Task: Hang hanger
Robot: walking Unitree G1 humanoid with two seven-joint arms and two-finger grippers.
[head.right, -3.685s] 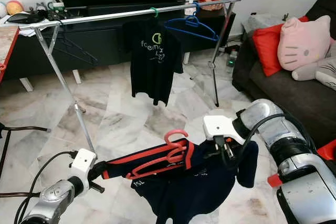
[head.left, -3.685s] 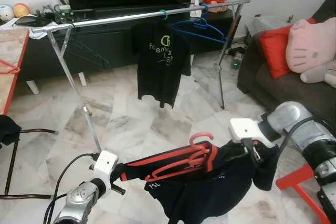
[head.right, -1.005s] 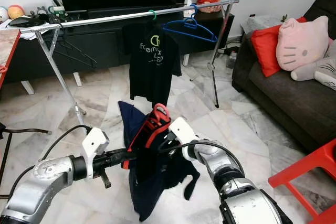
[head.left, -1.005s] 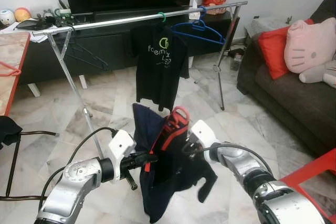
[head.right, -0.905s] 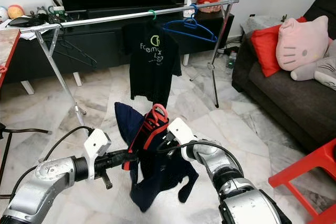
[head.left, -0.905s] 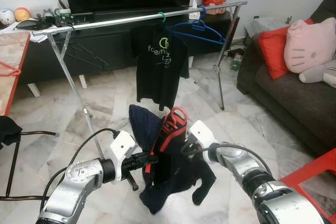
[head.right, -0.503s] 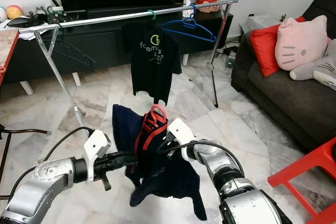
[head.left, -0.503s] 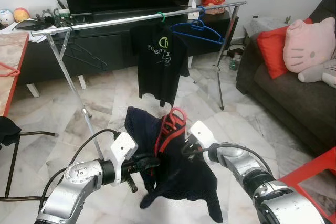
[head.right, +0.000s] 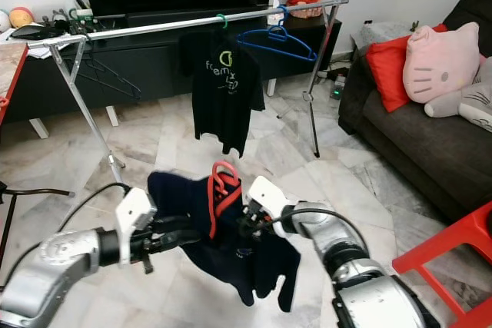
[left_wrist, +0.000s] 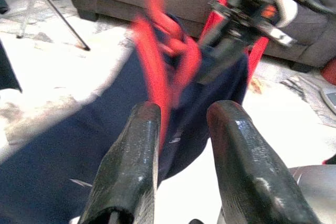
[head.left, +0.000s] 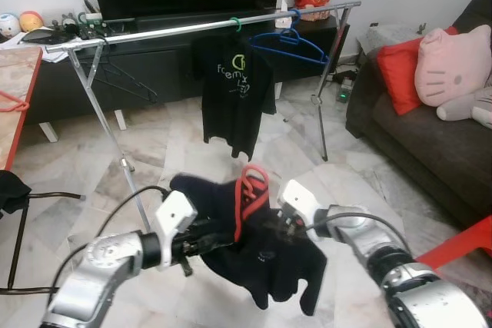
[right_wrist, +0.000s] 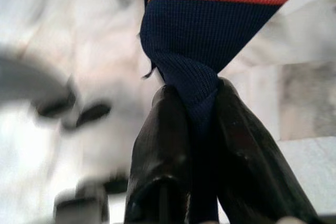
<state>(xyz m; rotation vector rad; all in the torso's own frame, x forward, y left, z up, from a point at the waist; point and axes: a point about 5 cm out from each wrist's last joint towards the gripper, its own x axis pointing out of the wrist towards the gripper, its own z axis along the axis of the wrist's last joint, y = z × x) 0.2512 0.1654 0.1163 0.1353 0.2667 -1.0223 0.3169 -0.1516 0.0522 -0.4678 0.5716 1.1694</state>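
Observation:
A red hanger [head.left: 249, 188] carries a navy shirt [head.left: 270, 260] with red trim, held low over the floor between my two grippers. Its hook points up, well short of the silver clothes rail [head.left: 192, 28] at the back. My left gripper [head.left: 214, 242] is at the shirt's left end; in the left wrist view its fingers [left_wrist: 131, 166] flank navy cloth and the red hanger [left_wrist: 157, 82]. My right gripper [head.left: 274, 225] holds the shirt just right of the hook, its fingers [right_wrist: 157, 145] pinched on a twist of navy fabric [right_wrist: 195, 98].
On the rail hang a black T-shirt [head.left: 238, 94] on a green hanger and a bare blue hanger [head.left: 294, 42]. A TV cabinet stands behind. A dark sofa [head.left: 415, 128] with a pink cushion is on the right, a red-edged table [head.left: 19, 90] on the left.
The shirt has swung from spreading wide and flat between my grippers to hanging down bunched, its hem now below them. The hanger hook sits slightly lower and leans left.

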